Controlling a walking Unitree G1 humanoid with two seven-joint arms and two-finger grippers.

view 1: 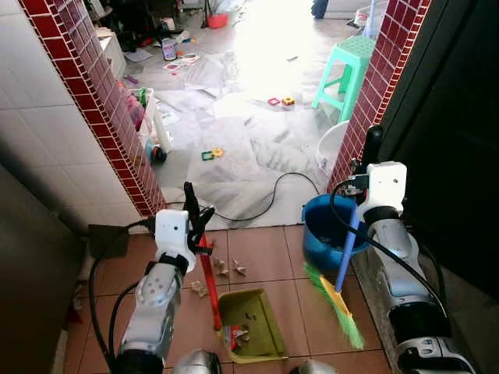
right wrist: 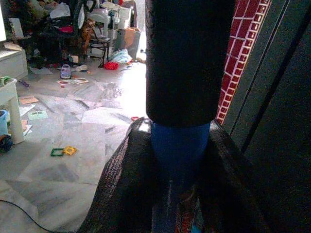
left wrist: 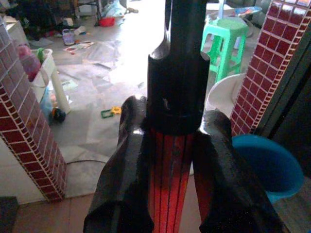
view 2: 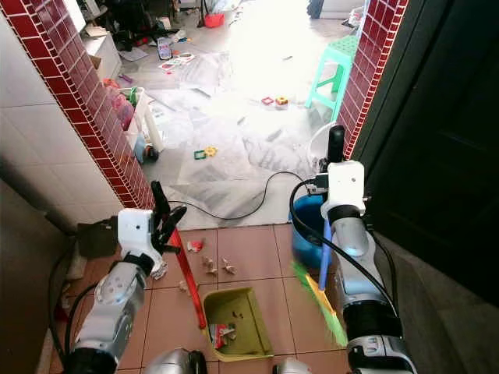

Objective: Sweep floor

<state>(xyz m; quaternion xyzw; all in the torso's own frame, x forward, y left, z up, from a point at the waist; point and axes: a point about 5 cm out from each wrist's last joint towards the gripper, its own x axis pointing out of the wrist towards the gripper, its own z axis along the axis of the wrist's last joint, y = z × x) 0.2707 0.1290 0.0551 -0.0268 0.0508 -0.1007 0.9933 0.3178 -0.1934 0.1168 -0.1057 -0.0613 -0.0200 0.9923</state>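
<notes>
Below, the dustpan holds seemingly paper scraps; end effectors clamp its handle and broom.

A blue-handled broom with green bristles stands beside a green, red-handled dustpan holding scraps.

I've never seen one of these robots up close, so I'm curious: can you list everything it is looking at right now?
Dustpan: one, olive green with a red handle, on the brown tiles, scraps inside.
Broom: one, blue handle, green and yellow bristles, by the bucket.
Bucket: one, blue, at the doorway's right side.
Paper scraps: several, pale, on the tiles ahead of the dustpan.
Cable: one, black, across the grey floor.
Stool: one, mint green, in the room beyond.
Toy pieces: a few, green, yellow and red, scattered on the grey floor.
Left gripper: shut on the dustpan handle.
Right gripper: shut on the broom handle.
</notes>
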